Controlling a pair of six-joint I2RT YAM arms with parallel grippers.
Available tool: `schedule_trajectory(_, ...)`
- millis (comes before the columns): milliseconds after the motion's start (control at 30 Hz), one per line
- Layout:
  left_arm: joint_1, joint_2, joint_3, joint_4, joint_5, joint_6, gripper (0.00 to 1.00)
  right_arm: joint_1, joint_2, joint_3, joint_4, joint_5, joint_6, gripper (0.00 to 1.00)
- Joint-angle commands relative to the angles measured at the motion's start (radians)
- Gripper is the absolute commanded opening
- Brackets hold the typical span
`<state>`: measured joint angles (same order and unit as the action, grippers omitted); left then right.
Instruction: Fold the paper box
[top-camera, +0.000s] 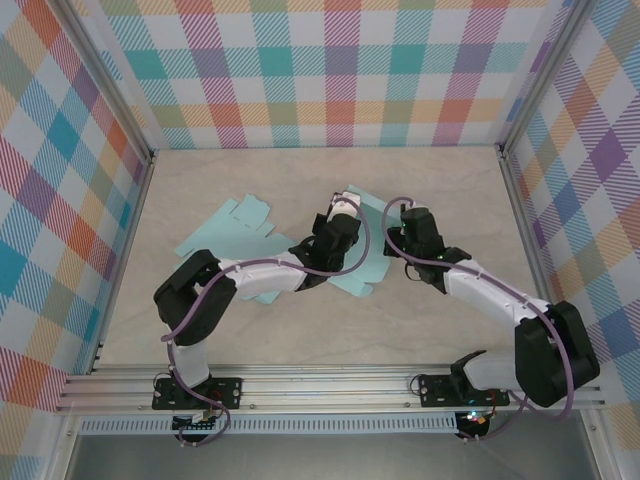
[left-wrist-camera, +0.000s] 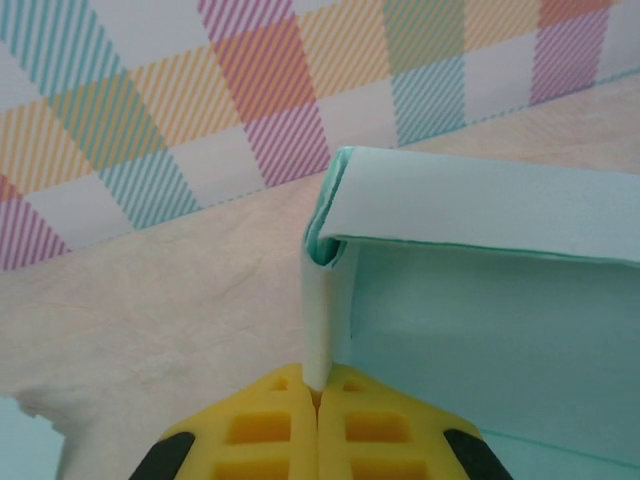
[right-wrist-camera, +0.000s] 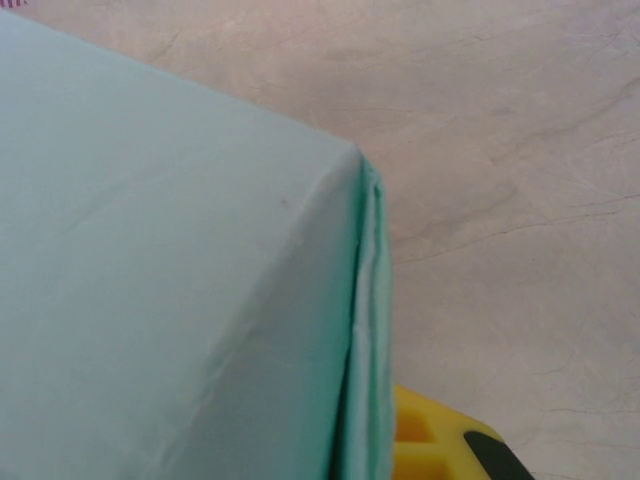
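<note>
Pale mint paper box (left-wrist-camera: 480, 300) partly erected, top corner folded over. Its upright wall is pinched by closed left fingers (left-wrist-camera: 300, 395); right fingers (right-wrist-camera: 430, 430) clamp its doubled edge.

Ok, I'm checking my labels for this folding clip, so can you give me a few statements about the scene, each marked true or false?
1. The left gripper is shut on an upright wall of the paper box. True.
2. The table is dark wood. False: it is pale and marble-like.
3. In the top view, a flat teal sheet lies on the table left of the box. True.
4. The walls are plain white. False: they are multicoloured plaid.
</note>
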<state>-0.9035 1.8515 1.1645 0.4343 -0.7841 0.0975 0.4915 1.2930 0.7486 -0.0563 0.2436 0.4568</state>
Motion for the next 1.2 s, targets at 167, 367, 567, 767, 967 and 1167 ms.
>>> schedule_trajectory(167, 0.030, 0.037, 0.092, -0.033, -0.329, -0.140, 0.04, 0.120, -0.018, 0.058, -0.033, 0.027, 0.115, 0.00)
schedule_trajectory(367, 0.096, 0.023, 0.096, -0.176, -0.388, -0.304, 0.07, 0.151, 0.030, 0.080, -0.024, 0.039, 0.186, 0.00)
schedule_trajectory(567, 0.126, -0.014, 0.026, -0.133, -0.221, -0.276, 0.10, 0.154, 0.076, 0.113, -0.036, 0.051, 0.218, 0.00)
schedule_trajectory(767, 0.123, -0.103, -0.079, -0.071, 0.168, -0.251, 0.32, 0.154, 0.095, 0.144, -0.084, 0.098, 0.232, 0.00)
schedule_trajectory(967, 0.116, -0.188, -0.146, -0.111, 0.277, -0.258, 0.40, 0.154, 0.088, 0.154, -0.110, 0.108, 0.245, 0.00)
schedule_trajectory(1167, 0.106, -0.258, -0.199, -0.157, 0.264, -0.264, 0.49, 0.154, 0.088, 0.164, -0.134, 0.117, 0.256, 0.00)
